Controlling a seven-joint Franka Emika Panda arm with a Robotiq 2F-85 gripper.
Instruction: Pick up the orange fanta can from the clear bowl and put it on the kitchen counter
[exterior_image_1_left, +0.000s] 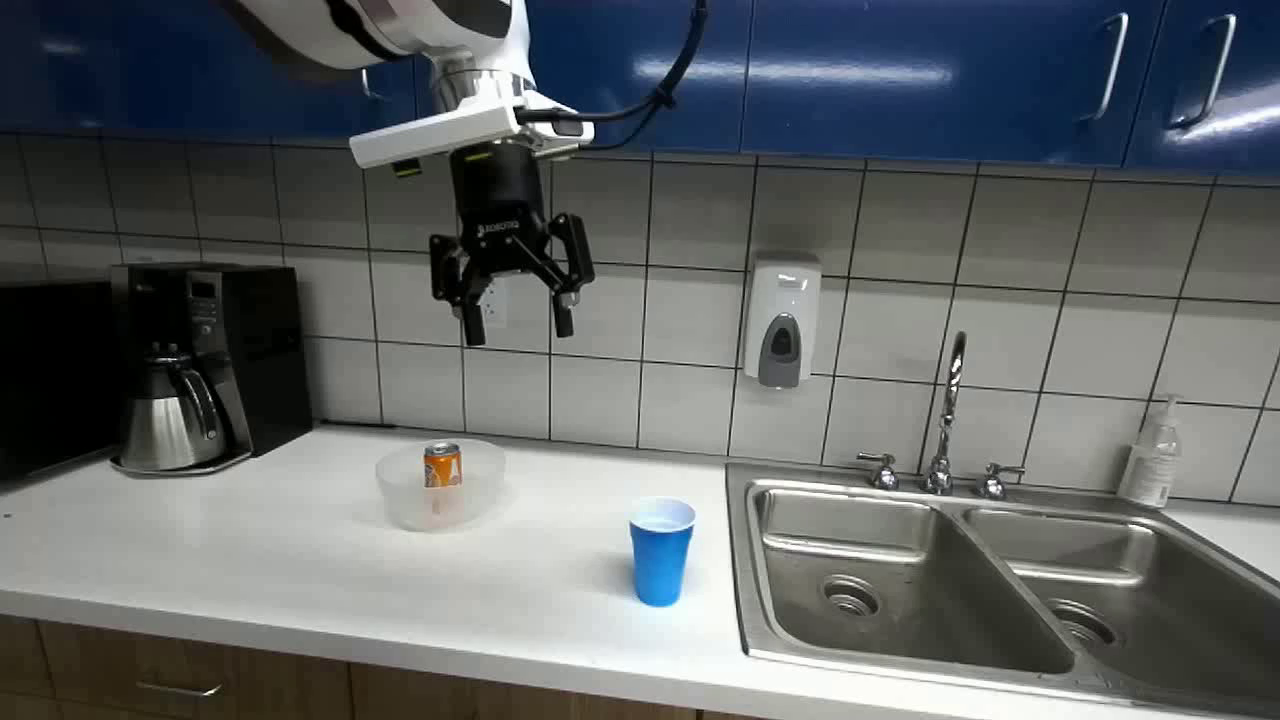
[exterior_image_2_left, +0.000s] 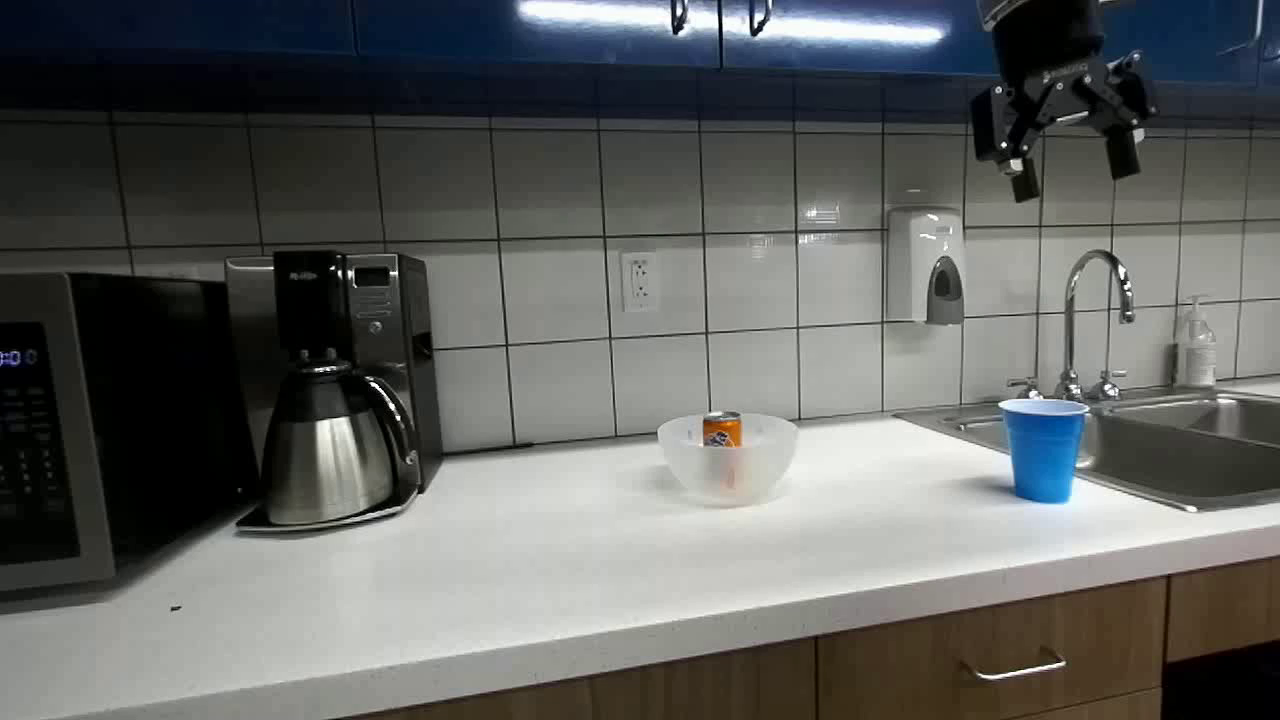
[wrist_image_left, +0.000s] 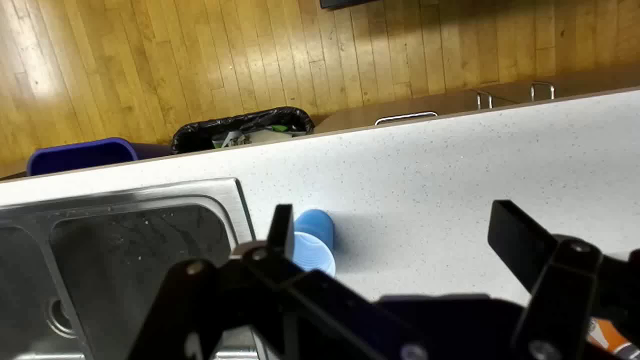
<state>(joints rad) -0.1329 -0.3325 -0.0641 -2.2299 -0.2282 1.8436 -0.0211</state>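
Note:
The orange fanta can (exterior_image_1_left: 443, 467) stands upright inside the clear bowl (exterior_image_1_left: 398, 488). In an exterior view its lower part shows only dimly through the wall of the clear bowl (exterior_image_2_left: 688, 465); its top, the fanta can (exterior_image_2_left: 722, 432), rises above the rim. In the wrist view a sliver of the fanta can (wrist_image_left: 606, 334) shows at the lower right, mostly behind the gripper. The bowl rests on the kitchen counter (exterior_image_1_left: 280, 560). My gripper (exterior_image_1_left: 519, 328) is open and empty, high above the counter. It also shows in an exterior view (exterior_image_2_left: 1074, 172) and in the wrist view (wrist_image_left: 393, 225).
A blue cup (exterior_image_1_left: 661, 560) stands on the counter between bowl and steel sink (exterior_image_1_left: 745, 600). A coffee maker (exterior_image_2_left: 340, 420) and microwave (exterior_image_2_left: 95, 430) stand at the far end. Soap dispenser (exterior_image_1_left: 782, 320) and faucet (exterior_image_1_left: 945, 420) are at the back. Blue cabinets (exterior_image_1_left: 850, 80) hang above.

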